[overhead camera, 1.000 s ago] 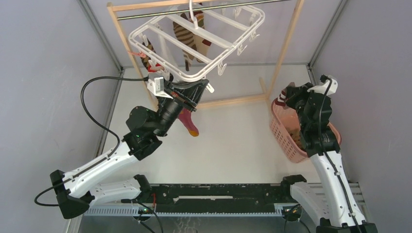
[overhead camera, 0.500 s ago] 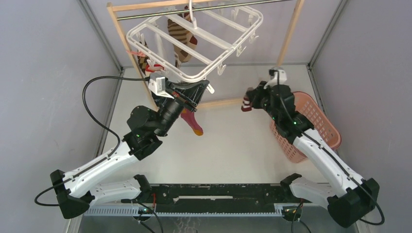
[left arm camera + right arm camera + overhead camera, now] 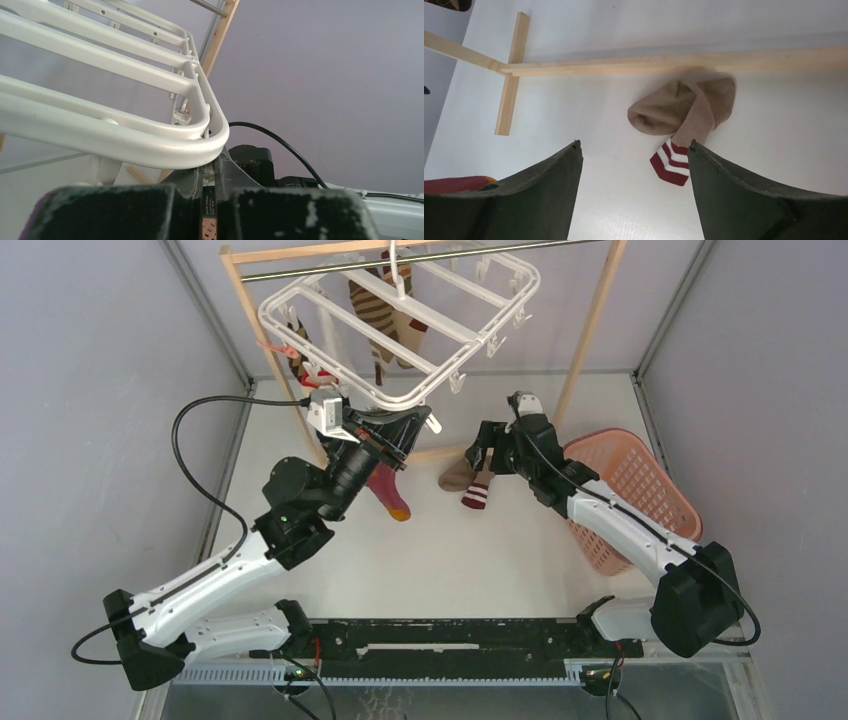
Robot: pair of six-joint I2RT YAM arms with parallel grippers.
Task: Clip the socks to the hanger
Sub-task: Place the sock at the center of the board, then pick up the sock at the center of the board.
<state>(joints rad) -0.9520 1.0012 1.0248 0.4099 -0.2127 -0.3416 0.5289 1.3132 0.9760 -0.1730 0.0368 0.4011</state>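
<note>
Bright, even light, soft shadows (near wrist-view edges blurred).

Legible markings: none. I can read no text, label, brand or number on the hanger, sock or basket.

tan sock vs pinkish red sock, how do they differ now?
The tan sock with red-white striped cuff lies folded on the white table, loose under the open right pincer; the pinkish red sock hangs from the white plastic hanger. The tan sock's cuff is striped; the red sock's tip is yellowish. Only the red sock is clipped to the white plastic hanger.
</note>
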